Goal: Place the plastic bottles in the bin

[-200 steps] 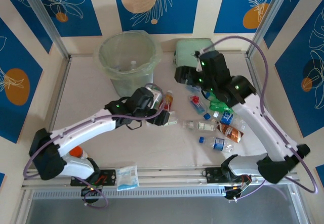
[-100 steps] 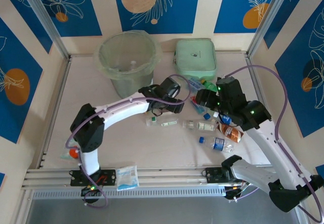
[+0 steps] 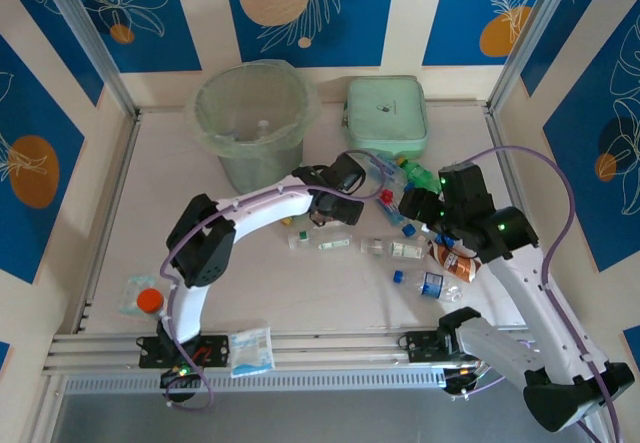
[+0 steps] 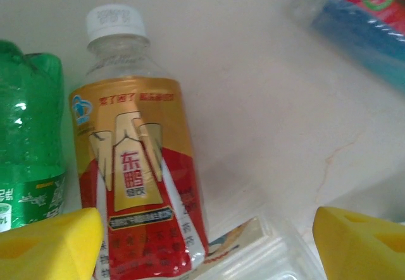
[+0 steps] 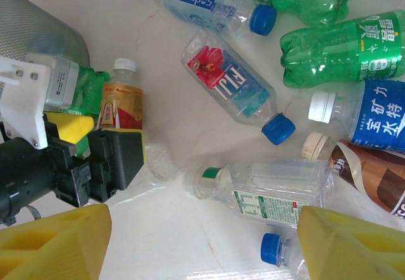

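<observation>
The table (image 3: 150, 193) under me is a pale cream slab with faint thin veins. Behind it and at both sides stand walls (image 3: 340, 18) of blue panels with white leaves and orange discs, split by cream stripes. Grey metal posts (image 3: 85, 38) rise at the far corners. A ribbed metal rail (image 3: 330, 380) runs along the near edge.

l tool (image 4: 205, 242), r tool (image 5: 202, 242): jaws spread wide.
</observation>
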`<action>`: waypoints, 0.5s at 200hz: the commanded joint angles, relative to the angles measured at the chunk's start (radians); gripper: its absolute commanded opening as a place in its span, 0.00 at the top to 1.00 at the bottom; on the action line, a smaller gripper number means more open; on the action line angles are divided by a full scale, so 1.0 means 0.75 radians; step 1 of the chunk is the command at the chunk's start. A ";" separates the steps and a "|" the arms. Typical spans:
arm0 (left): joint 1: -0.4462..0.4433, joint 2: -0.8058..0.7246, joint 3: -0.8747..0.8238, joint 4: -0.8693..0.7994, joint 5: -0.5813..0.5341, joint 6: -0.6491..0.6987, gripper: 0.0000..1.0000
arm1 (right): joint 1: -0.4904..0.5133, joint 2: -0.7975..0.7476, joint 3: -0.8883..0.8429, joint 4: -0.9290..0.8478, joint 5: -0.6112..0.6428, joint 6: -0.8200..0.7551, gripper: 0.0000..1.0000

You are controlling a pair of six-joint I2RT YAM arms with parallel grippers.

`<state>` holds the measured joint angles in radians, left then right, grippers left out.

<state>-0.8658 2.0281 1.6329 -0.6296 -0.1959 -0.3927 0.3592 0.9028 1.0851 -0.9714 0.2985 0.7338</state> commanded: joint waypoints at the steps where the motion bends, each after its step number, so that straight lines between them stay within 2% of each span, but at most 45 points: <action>1: 0.039 0.041 0.053 -0.059 -0.009 -0.030 0.14 | -0.008 -0.023 -0.020 -0.016 -0.046 0.011 0.22; 32: 0.050 0.100 0.083 -0.074 -0.006 -0.014 0.14 | -0.011 -0.021 -0.031 -0.002 -0.075 0.010 0.23; 100: 0.073 0.242 0.201 -0.150 0.011 -0.024 0.23 | -0.009 -0.029 -0.019 -0.029 -0.072 0.001 0.25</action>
<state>-0.8200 2.1643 1.7168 -0.6853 -0.1947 -0.3950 0.3557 0.8974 1.0691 -0.9745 0.2607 0.7334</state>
